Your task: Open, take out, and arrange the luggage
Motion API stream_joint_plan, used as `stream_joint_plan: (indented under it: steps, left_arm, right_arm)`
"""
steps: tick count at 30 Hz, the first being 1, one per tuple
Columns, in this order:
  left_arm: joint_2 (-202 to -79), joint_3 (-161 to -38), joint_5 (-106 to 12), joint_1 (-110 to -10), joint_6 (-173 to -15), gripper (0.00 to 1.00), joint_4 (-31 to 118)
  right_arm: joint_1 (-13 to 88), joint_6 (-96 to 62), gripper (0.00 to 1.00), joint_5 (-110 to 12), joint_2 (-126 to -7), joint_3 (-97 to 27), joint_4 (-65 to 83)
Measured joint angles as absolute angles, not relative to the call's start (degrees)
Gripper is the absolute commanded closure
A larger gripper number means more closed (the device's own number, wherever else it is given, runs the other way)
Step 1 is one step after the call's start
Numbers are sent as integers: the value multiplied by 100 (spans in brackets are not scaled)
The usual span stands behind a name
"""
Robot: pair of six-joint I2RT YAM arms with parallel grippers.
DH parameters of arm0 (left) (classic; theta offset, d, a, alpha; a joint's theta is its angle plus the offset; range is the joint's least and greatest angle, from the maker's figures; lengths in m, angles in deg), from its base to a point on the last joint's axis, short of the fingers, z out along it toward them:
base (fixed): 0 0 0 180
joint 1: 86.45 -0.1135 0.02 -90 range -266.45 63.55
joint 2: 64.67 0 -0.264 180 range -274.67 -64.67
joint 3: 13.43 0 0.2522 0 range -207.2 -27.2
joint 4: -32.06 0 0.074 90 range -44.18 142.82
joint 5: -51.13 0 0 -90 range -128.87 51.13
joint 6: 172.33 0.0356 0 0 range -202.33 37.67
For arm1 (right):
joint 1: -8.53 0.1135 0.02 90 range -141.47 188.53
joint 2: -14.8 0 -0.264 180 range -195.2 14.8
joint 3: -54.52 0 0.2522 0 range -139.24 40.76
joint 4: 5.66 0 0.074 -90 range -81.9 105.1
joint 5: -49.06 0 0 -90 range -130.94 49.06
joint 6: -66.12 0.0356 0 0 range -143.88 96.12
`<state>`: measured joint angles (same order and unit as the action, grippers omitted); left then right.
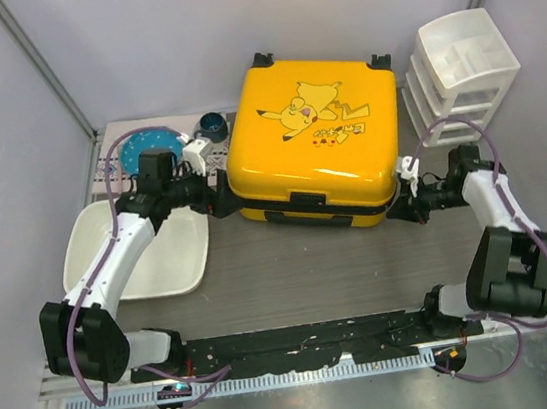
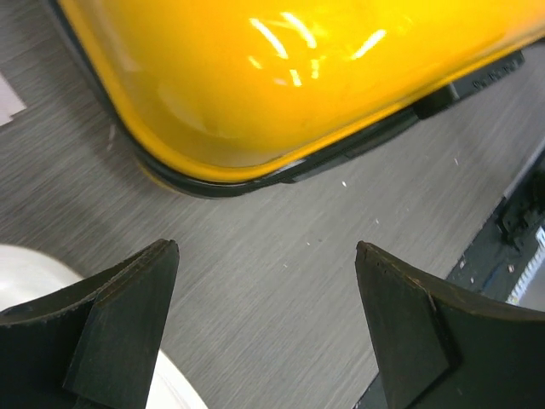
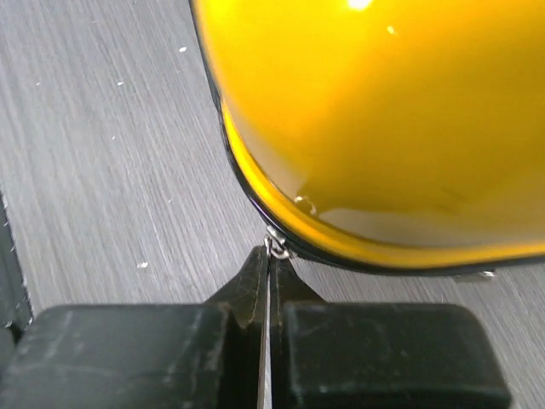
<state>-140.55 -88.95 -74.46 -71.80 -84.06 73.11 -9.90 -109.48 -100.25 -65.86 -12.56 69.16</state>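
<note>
The luggage [image 1: 313, 139], a yellow hard-shell suitcase with a Pikachu print, lies flat and closed in the middle of the table. My right gripper [image 1: 406, 199] is at its near right corner, shut on the metal zipper pull [image 3: 277, 247] of the black zipper band. In the right wrist view the yellow shell [image 3: 383, 119] fills the top. My left gripper [image 1: 214, 200] is open and empty beside the suitcase's near left corner [image 2: 255, 102], its fingers [image 2: 128, 307] apart over bare table.
A white tray [image 1: 143, 250] lies to the left under my left arm. A white plastic drawer unit [image 1: 458, 74] stands at the back right. A blue plate [image 1: 150, 148] and a dark cup [image 1: 212, 126] sit at the back left.
</note>
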Motion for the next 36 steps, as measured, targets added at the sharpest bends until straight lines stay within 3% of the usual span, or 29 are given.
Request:
stream_joint_plan:
  steps: [7, 15, 23, 30, 36]
  left_arm:
    - [-13952, -8672, -6937, -7571, -9073, 10, 6940]
    - [-14752, -9024, -7190, -8179, -8686, 22, 6437]
    - [-16086, -9990, -7896, -7962, -6702, 24, 6664]
    - [-15952, -9909, -7805, -7475, -5860, 25, 6577]
    - [-15283, -9018, -7846, -6682, -6391, 24, 6142]
  right_arm:
    - [-313, -7530, 99, -9065, -4654, 112, 4492]
    - [365, -4577, 99, -7688, -3200, 918, 3205]
    - [955, -3268, 99, -6701, -3163, 940, 3071]
    - [1027, -2855, 99, -5724, -3334, 746, 2977]
    - [990, -2555, 99, -4786, -3141, 728, 3001]
